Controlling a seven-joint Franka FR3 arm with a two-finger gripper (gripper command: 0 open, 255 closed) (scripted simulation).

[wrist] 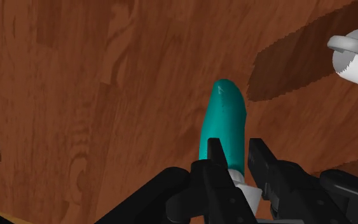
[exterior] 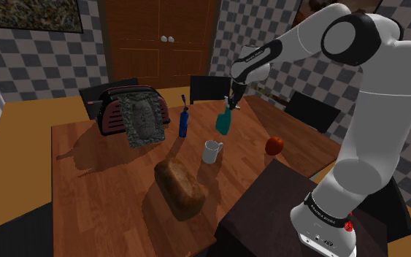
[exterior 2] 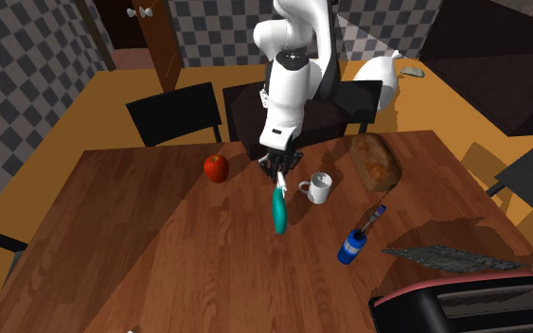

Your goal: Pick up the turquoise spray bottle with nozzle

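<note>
Black claw [wrist: 234,147] is clenching the slim turquoise spray bottle [wrist: 224,118] at its neck. The body is hanging tilted over the brown wooden surface [wrist: 95,95], near the white mug [exterior 2: 319,188]. Judgement: raising it straight and slowly with a firm squeeze is best, since the narrow neck grip is inviting swing or slip.

I'm standing in what is looking like a home's dining room: a wooden table [exterior: 109,182] is sitting among dark chairs [exterior 2: 174,113], carrying a toaster [exterior: 109,113], a loaf of bread [exterior: 179,190], a white mug [exterior: 212,152] and a red apple [exterior: 273,145]. Checkered walls [exterior: 50,51], a wooden double door [exterior: 160,36] and a framed picture [exterior: 39,13] are closing it in.
</note>
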